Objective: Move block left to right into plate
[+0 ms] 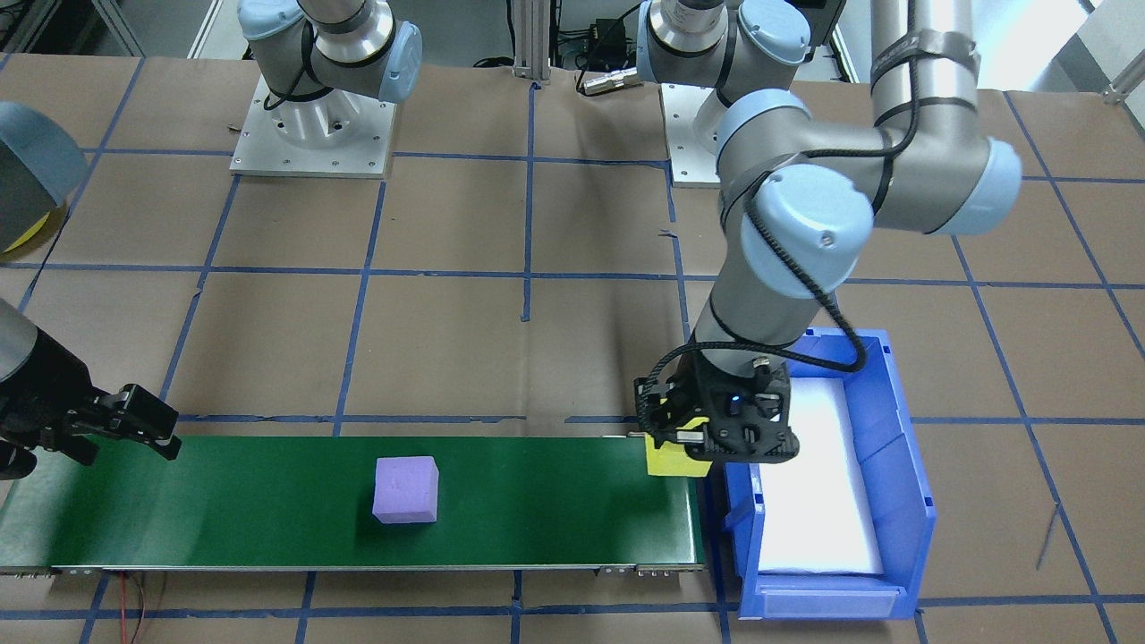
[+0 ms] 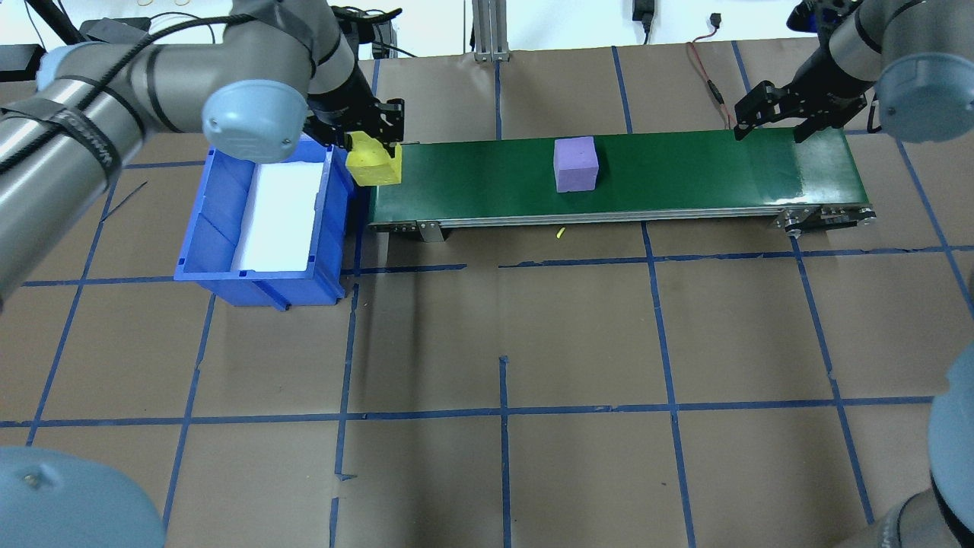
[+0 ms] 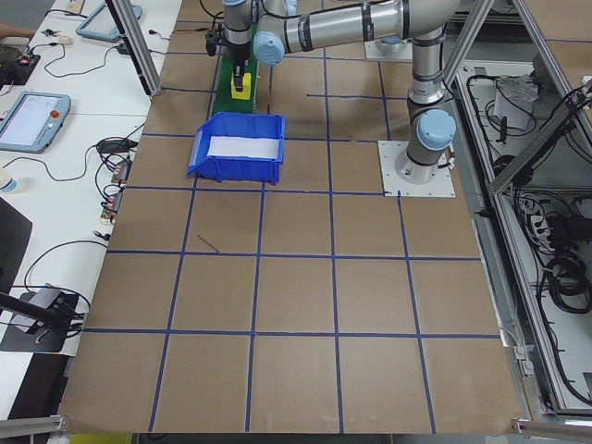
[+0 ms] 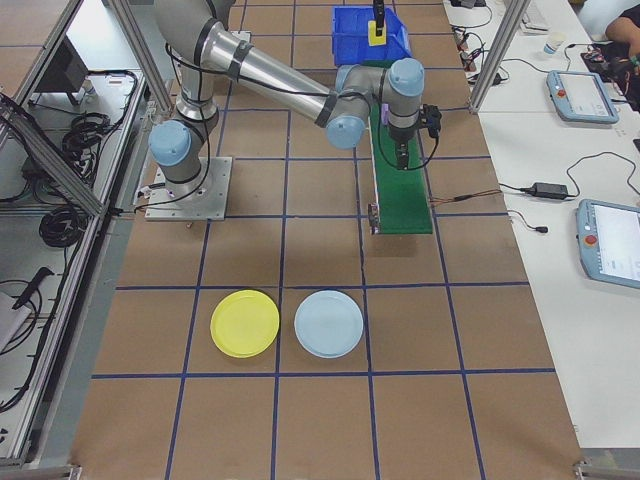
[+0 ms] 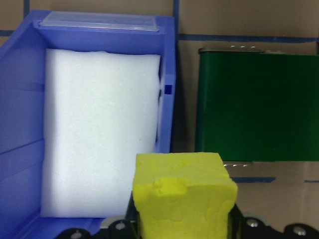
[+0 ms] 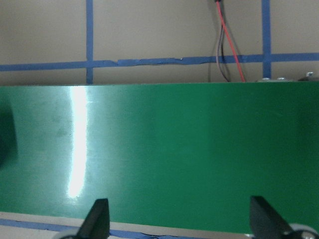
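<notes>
A yellow foam block (image 2: 373,164) hangs at the left end of the green conveyor belt (image 2: 685,175), next to the bin. My left gripper (image 2: 373,144) is shut on it; the wrist view shows the yellow block (image 5: 184,199) between the jaws. A purple block (image 2: 575,164) sits on the middle of the belt, apart from both grippers. Over the belt's right end my right gripper (image 2: 772,131) is open, with only bare belt between its fingertips (image 6: 97,219). The yellow plate (image 4: 245,323) lies on the table far from the belt, on the robot's right side.
A blue bin (image 2: 221,221) lined with white foam stands just off the belt's left end. A light blue plate (image 4: 328,323) lies beside the yellow one. A red and black cable (image 2: 708,76) runs behind the belt's right part.
</notes>
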Controlling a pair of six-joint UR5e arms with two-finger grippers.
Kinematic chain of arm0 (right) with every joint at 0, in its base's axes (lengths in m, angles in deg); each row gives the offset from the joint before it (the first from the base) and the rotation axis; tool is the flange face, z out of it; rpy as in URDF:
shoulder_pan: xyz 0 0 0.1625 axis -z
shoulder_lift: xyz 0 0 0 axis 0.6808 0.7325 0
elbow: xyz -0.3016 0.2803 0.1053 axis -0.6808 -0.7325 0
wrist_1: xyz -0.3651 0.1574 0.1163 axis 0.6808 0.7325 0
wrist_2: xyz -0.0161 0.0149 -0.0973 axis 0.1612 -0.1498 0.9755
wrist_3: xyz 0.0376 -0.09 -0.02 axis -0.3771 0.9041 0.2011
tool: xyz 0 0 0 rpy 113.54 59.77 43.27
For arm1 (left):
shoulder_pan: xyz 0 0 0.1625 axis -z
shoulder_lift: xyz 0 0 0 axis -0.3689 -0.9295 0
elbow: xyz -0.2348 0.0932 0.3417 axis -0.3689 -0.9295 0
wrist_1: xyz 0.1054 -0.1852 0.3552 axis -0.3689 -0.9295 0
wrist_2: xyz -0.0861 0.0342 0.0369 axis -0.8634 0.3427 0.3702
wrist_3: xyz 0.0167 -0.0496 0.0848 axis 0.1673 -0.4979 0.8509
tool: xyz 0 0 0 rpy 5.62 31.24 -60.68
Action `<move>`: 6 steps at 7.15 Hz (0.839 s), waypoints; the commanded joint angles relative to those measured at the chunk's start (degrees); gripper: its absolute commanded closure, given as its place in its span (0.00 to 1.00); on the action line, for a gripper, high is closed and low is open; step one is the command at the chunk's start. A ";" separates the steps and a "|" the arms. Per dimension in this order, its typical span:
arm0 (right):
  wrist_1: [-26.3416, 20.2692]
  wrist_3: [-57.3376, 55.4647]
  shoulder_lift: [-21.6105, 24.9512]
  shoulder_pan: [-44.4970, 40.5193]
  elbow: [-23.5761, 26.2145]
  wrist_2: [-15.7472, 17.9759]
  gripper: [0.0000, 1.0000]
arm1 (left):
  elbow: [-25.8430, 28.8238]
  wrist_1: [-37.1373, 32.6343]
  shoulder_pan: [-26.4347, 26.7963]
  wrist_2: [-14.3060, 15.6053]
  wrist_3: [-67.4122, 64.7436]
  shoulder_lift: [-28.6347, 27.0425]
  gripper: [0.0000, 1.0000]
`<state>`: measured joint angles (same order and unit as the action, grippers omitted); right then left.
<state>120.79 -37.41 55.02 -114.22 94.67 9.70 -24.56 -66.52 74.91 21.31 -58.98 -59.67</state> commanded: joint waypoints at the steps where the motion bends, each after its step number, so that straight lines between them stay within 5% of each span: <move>1: -5.40 4.03 -2.04 1.70 0.07 -11.47 0.01 | -0.88 2.61 2.14 0.14 0.14 -2.64 0.73; 3: -5.42 6.67 -3.88 1.71 0.24 -16.49 0.02 | 0.35 2.61 2.05 0.76 -0.99 -3.35 0.71; 6: -5.42 5.98 -4.25 1.97 0.15 -16.53 0.01 | 0.09 6.46 2.05 0.85 -2.23 -5.10 0.69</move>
<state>115.38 -31.27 50.85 -112.29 94.72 -6.75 -24.23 -61.80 76.97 22.13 -60.94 -64.11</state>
